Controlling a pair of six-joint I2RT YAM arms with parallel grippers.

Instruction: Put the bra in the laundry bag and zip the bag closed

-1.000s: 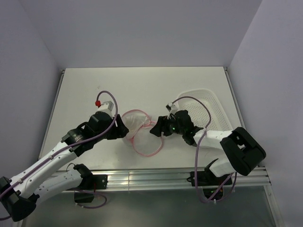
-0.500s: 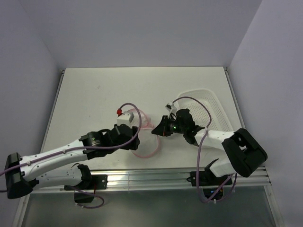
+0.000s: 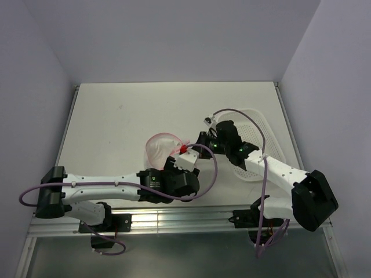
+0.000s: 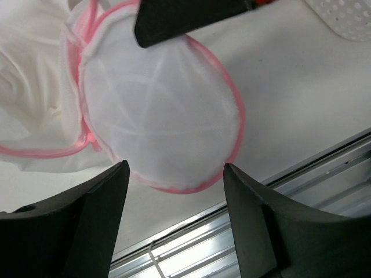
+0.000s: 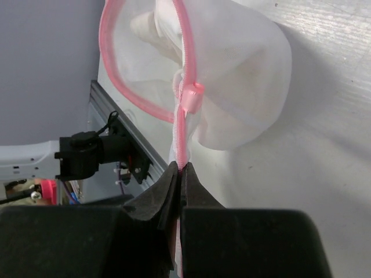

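Pinching the laundry bag (image 5: pixel 243 75) at its pink trim (image 5: pixel 186 92) is the right hand (image 5: pixel 181 171); left hand (image 4: pixel 175 171) hovers spread above.

Table (image 3: pixel 133 110): white matte top, with one small dark speck (image 3: pixel 121 106) toward the far left.

Basket (image 3: pixel 271 139): white perforated plastic, lying flat on the table's right side with its open side up. One corner of it shows at the upper right of the left wrist view.

Rail (image 3: pixel 174 219): ribbed aluminium, running along the near edge of the table just below the top.

Walls (image 3: pixel 174 40): plain pale lilac, enclosing the table on three sides.
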